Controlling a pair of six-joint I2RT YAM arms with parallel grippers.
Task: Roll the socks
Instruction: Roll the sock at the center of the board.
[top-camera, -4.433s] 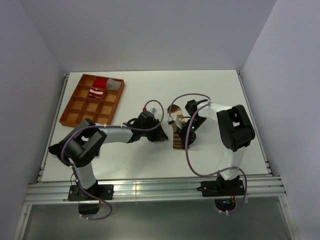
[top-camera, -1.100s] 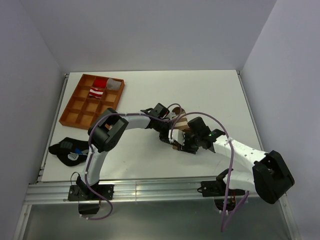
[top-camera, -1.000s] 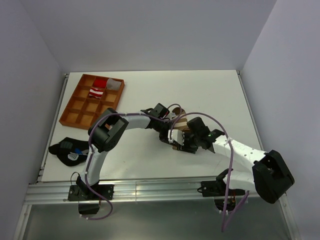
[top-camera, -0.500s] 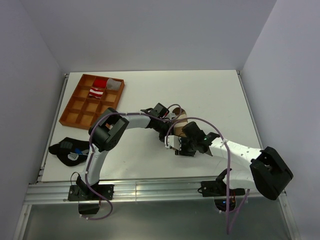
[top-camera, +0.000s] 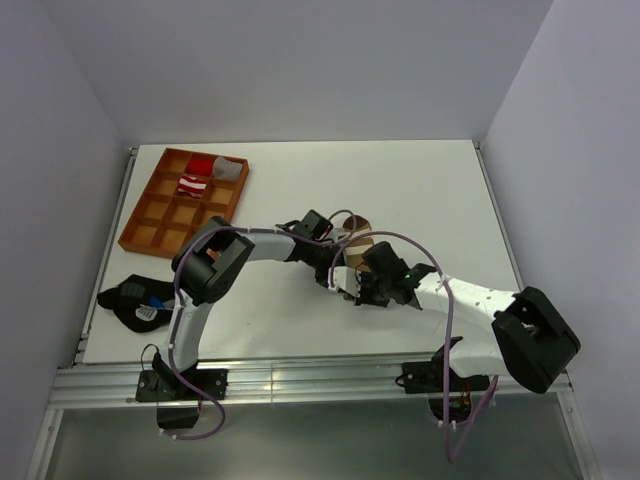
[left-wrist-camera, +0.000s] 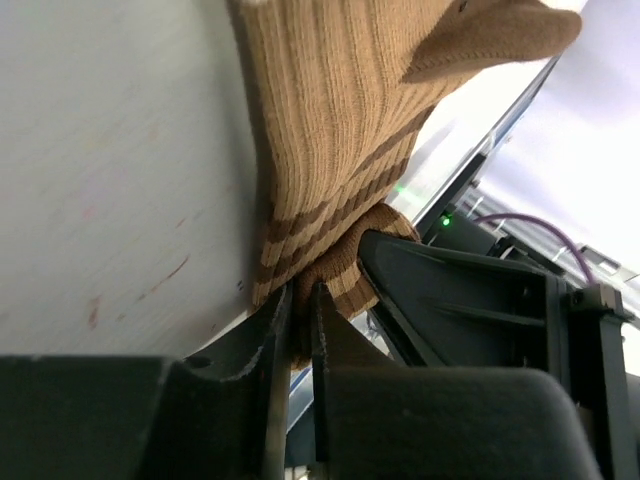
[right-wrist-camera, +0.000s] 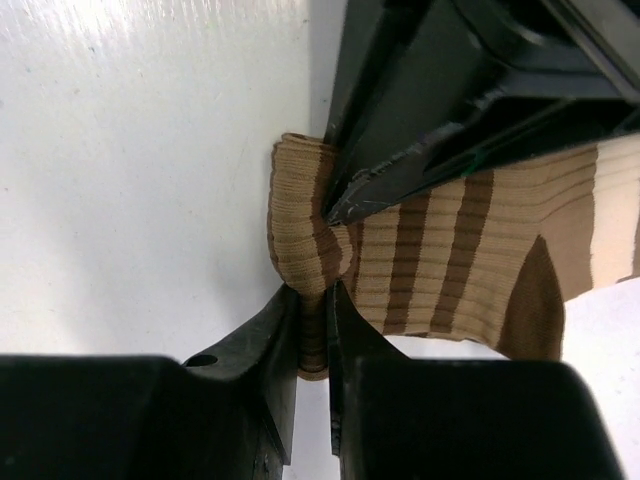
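Observation:
The brown-and-tan striped sock (top-camera: 352, 243) lies mid-table; it also shows in the left wrist view (left-wrist-camera: 330, 130) and the right wrist view (right-wrist-camera: 450, 260). Its near end is folded over into a small roll. My left gripper (top-camera: 336, 278) is shut on that rolled end (left-wrist-camera: 300, 300) from one side. My right gripper (top-camera: 356, 285) is shut on the same rolled end (right-wrist-camera: 312, 300) from the other side. The two grippers almost touch. The red-and-white sock (top-camera: 197, 177) lies in the second row of the orange tray (top-camera: 160, 225).
The orange compartment tray sits at the back left of the table. A black lump with a blue spot (top-camera: 135, 300) lies near the table's left front edge. Purple cables loop over both arms near the sock.
The left gripper has shifted slightly toward the near side since half a second ago. Since 4.4 s ago both arms have swung round and closed on the sock's near end.

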